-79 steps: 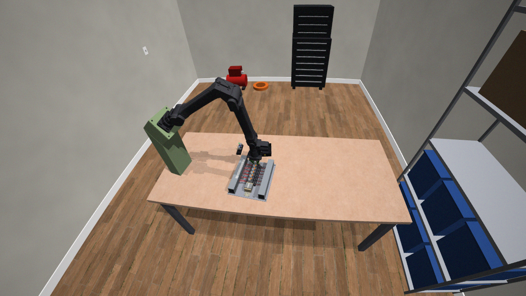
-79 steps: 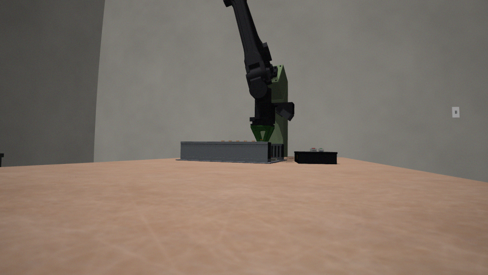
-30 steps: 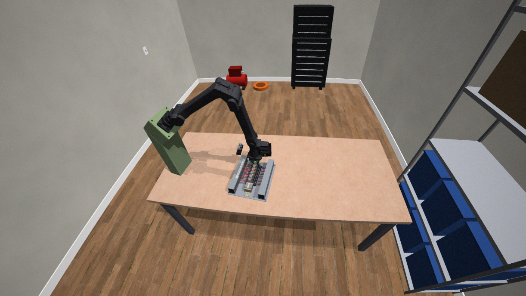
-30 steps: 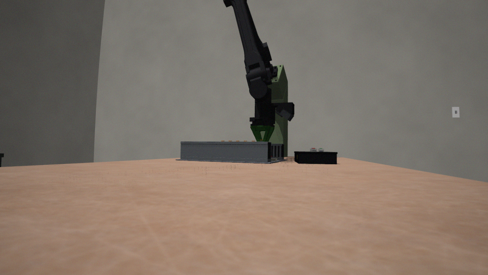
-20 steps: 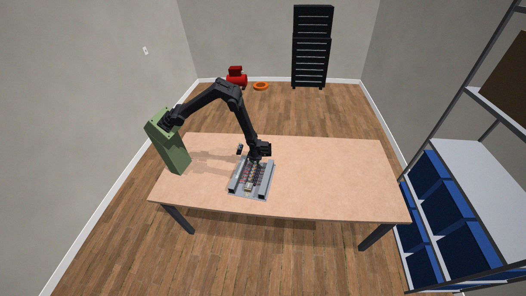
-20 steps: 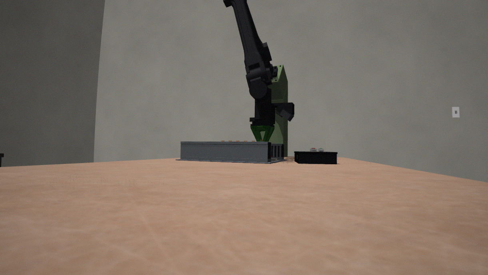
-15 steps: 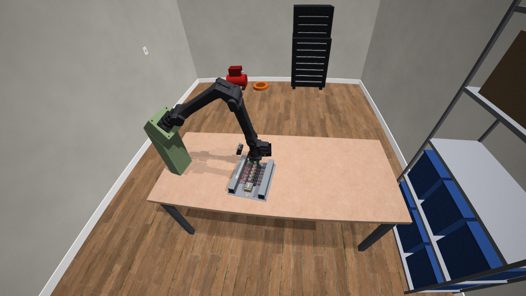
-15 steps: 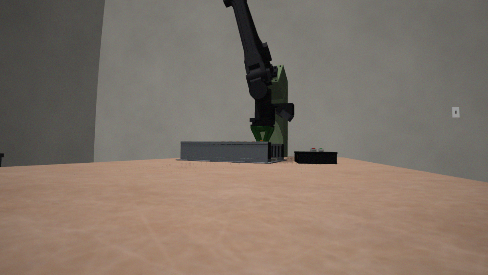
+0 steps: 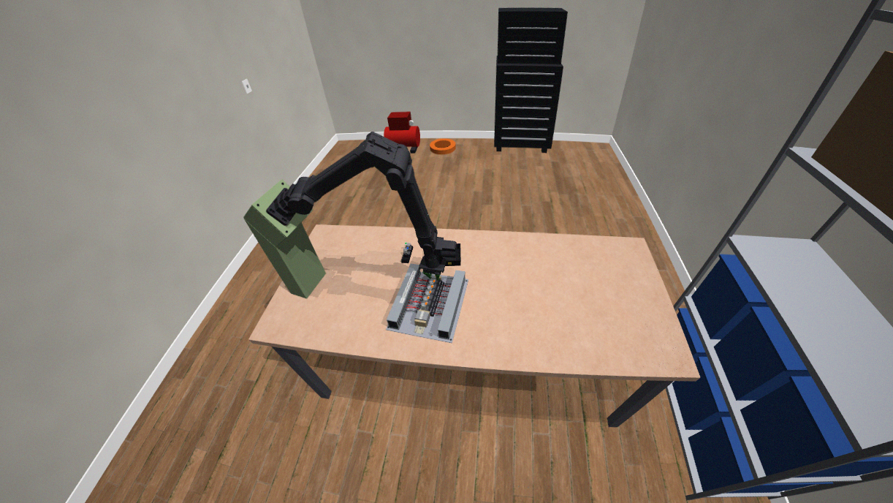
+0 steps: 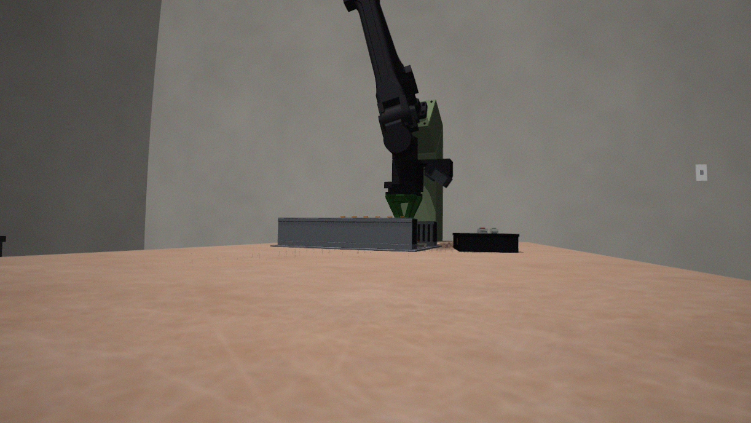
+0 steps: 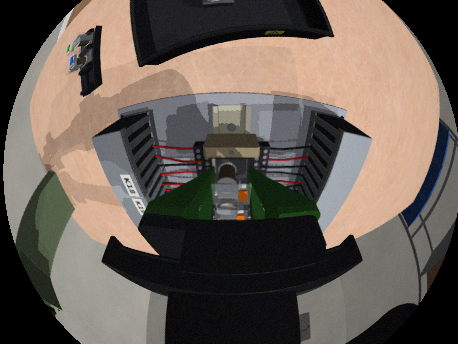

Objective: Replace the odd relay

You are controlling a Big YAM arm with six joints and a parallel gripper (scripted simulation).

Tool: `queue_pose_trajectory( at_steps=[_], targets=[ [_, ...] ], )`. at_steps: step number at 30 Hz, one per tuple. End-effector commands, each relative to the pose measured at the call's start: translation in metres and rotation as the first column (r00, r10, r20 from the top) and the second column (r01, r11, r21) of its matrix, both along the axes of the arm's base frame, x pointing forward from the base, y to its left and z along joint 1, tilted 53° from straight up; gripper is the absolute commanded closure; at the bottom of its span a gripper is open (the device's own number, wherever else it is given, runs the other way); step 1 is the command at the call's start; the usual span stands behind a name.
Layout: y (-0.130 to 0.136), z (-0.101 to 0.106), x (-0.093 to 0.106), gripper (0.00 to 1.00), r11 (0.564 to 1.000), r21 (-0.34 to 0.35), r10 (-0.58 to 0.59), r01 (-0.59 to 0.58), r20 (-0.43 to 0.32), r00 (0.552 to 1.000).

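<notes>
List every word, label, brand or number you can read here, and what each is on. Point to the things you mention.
"K18": white label (image 11: 129,186) on the left gray channel (image 9: 394,314) (image 11: 111,155), in the wrist view.
"K", rest unclear: the next label (image 11: 140,205) there.
Too small to read: the yellow mark (image 11: 274,32) on the black tray (image 10: 485,242) (image 11: 225,45).
No brand is readable.
</notes>
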State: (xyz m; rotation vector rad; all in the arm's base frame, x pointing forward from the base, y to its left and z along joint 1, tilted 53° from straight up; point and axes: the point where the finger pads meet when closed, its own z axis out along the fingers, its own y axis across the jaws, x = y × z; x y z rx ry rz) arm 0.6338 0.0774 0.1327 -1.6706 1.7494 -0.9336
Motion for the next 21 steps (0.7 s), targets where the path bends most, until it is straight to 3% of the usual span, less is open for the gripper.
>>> queue_pose_trajectory(
  at_steps=[1,21],
  targets=[
    [-0.0044,0.0003,0.0146,1.0,1.0,0.005,-0.002,0.002,0.019,1.0],
    [-0.005,-0.0027,0.0182,1.0,1.0,0.004,0.0,0.0,0.019,1.0]
  ],
)
